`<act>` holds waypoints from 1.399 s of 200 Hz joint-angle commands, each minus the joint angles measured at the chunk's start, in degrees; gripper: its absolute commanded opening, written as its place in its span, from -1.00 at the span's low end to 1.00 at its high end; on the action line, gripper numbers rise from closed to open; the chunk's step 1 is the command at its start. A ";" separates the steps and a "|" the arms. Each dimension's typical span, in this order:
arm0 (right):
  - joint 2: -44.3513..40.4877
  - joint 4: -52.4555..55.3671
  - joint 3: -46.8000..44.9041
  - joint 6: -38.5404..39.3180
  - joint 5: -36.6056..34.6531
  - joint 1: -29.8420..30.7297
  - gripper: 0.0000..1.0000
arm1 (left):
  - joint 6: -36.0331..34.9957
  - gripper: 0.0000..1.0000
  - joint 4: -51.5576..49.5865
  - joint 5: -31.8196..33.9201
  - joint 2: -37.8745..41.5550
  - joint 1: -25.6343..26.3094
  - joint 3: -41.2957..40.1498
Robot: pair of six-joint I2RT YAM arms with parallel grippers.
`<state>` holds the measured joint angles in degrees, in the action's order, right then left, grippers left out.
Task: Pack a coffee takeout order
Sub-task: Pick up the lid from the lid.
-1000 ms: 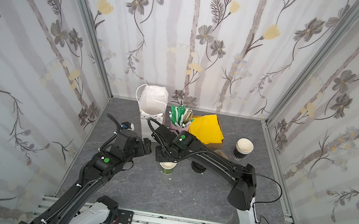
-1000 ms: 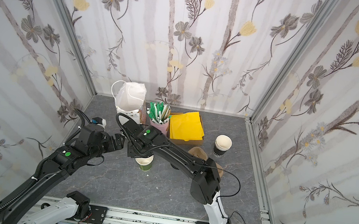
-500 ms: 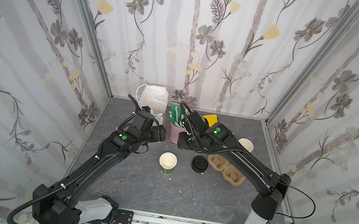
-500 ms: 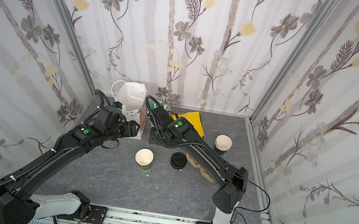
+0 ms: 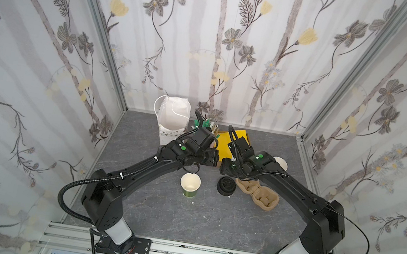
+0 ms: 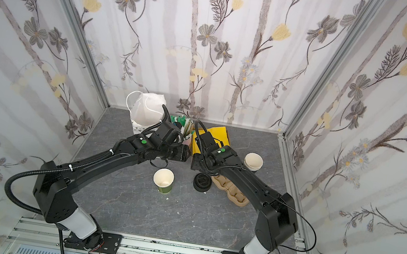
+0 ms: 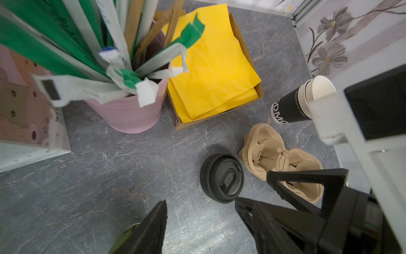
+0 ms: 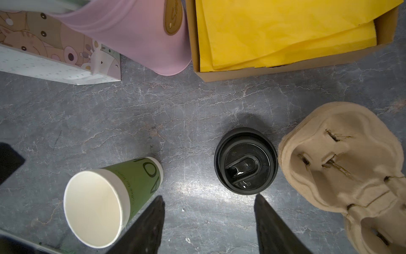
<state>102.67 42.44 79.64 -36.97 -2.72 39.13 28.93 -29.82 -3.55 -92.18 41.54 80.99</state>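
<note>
Your left tool (image 7: 200, 220) and right tool (image 8: 208, 222) both stand part-open, gripping nothing. Near bench (image 5: 182, 221) gives open room. Green cup (image 5: 190, 185) stands upright mid-bench, open-topped, with its lid (image 5: 226, 185) to the right, just beside the carrier (image 5: 257, 195). Yellow napkins (image 5: 225, 142) sit boxed at the far side.

My table (image 5: 182, 221) is carrying plenty.
A cup (image 5: 189, 190), lid (image 5: 226, 186), carrier (image 5: 260, 197), box (image 8: 285, 70), pot (image 7: 131, 114), bag (image 5: 174, 114) and black cups (image 7: 290, 107) are sitting on it.
</note>
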 commanded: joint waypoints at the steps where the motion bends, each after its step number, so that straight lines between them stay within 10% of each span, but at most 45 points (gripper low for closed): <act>1: 0.25 -6.36 -2.19 0.23 0.70 -0.37 0.29 | 0.80 0.27 0.07 -2.19 -1.49 0.20 1.18; 280: 5.13 -10.09 -8.34 3.75 2.15 -3.72 0.47 | 2.49 0.16 0.09 -1.70 -7.05 -0.89 2.59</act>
<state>107.57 34.04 71.44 -33.78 -0.38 35.29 30.65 -29.80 -4.40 -98.80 40.75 83.94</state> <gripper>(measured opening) 0.738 0.581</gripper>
